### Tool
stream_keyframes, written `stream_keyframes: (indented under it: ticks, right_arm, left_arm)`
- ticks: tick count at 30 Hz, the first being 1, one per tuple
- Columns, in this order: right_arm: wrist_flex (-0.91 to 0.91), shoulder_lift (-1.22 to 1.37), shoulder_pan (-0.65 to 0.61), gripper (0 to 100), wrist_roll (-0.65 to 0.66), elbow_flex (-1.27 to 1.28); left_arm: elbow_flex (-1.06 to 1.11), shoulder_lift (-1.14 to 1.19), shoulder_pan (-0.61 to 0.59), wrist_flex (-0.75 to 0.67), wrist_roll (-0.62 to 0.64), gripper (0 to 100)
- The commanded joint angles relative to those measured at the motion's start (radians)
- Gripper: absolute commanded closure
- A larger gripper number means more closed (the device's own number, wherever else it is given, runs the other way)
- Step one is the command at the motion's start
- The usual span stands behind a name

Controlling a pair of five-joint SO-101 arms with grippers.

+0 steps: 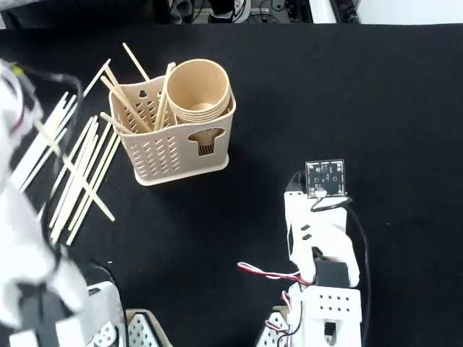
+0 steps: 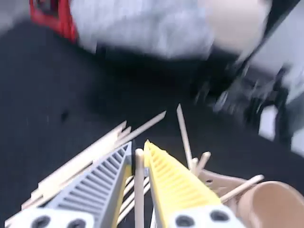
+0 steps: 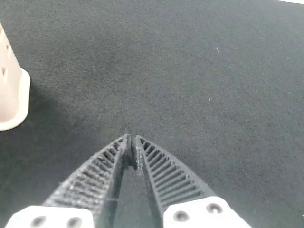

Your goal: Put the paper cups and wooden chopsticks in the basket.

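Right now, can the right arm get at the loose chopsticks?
Probably not directly. The chopsticks lie on the far side of the basket from the right gripper, so the basket stands in the way; the left gripper, shut on a chopstick, is far closer.

You've got a black counter (image 1: 362, 94) w/ the beige basket (image 1: 173, 152) standing upright on it, upper left of centre. Just beside it, on its left, loose wooden chopsticks (image 1: 76, 181) lie flat in a fanned pile, approx. parallel.
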Motion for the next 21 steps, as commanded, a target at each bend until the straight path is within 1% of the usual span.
stream_keyframes:
  ticks: [1,5,13,18,21]
  right_arm:
    - [-0.023,-0.008,-0.015,98.6,0.006,-0.002]
    - [-0.021,-0.008,-0.015,98.6,0.006,-0.002]
    - [-0.018,-0.008,-0.015,98.6,0.005,-0.002]
    - [-0.018,-0.008,-0.015,98.6,0.005,-0.002]
    - [-0.018,-0.008,-0.015,98.6,0.006,-0.002]
  left_arm:
    - [-0.041,-0.229,0.001,-0.008,-0.003,97]
    - [-0.041,-0.385,0.001,-0.021,-0.005,97]
    - [-0.041,-0.631,-0.007,-0.13,0.0,97]
    - [-0.039,-0.778,-0.007,-0.127,0.0,97]
    - [0.03,-0.853,-0.007,-0.149,0.0,97]
